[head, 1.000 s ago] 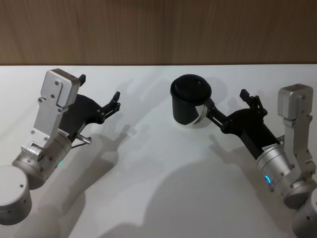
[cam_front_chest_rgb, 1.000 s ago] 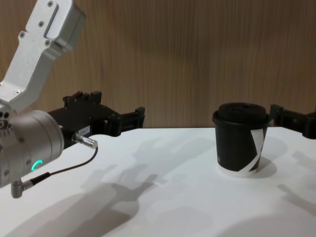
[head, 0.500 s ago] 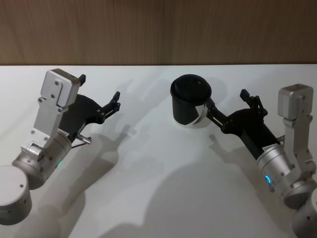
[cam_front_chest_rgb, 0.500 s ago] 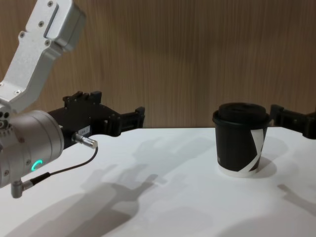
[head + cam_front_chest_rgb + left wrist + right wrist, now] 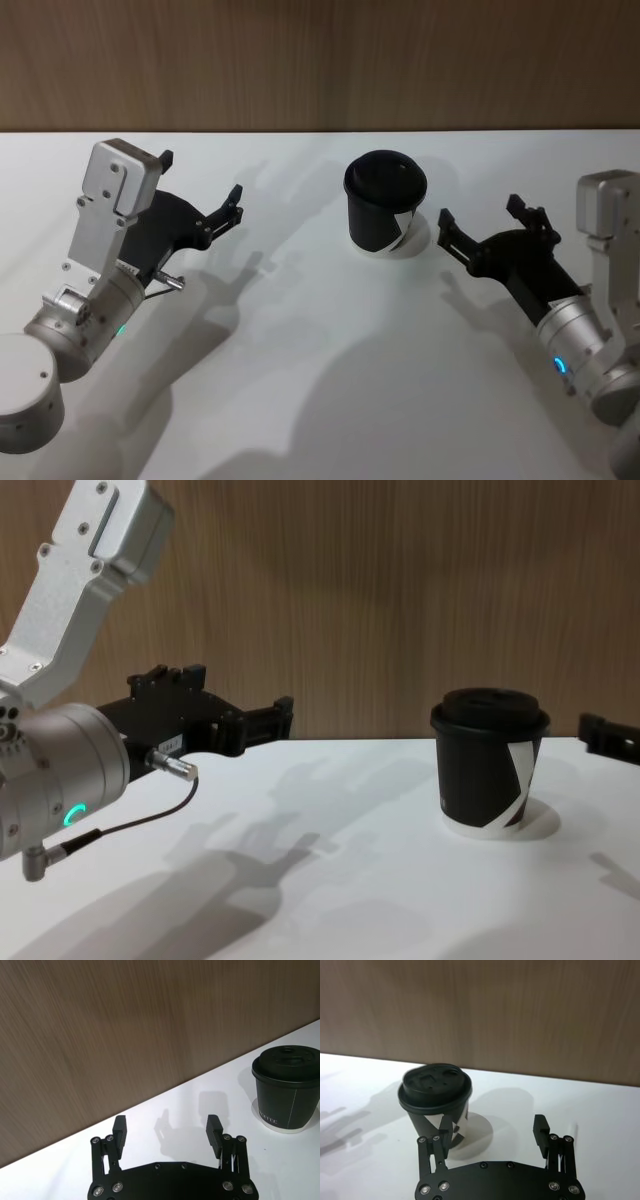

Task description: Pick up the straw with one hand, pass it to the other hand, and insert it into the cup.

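1. Head view: the cup point(image 5: 385, 210) stands upright on the white table point(image 5: 320, 350), lid on, not far from the wood wall point(image 5: 320, 60).
2. The right gripper point(image 5: 480, 213) sits just right of the cup and apart from it, fingers aimed toward the cup and the wall.
3. Its jaws are spread wide with nothing between them. In the right wrist view one fingertip point(image 5: 540, 1127) is over bare table beside the cup, and the other crosses in front of the cup's lower side.
4. The left gripper point(image 5: 200, 177) hangs well left of the cup, above the table, pointing toward the wall.
5. It is also wide open and empty. The left wrist view shows its fingers point(image 5: 119, 1127) over bare table, with the cup point(image 5: 286, 1090) off past one of them.
6. In the chest view the cup point(image 5: 488, 765) shows a white slanted stripe on its right side. A tip of the right gripper shows just right of the cup, not touching it.
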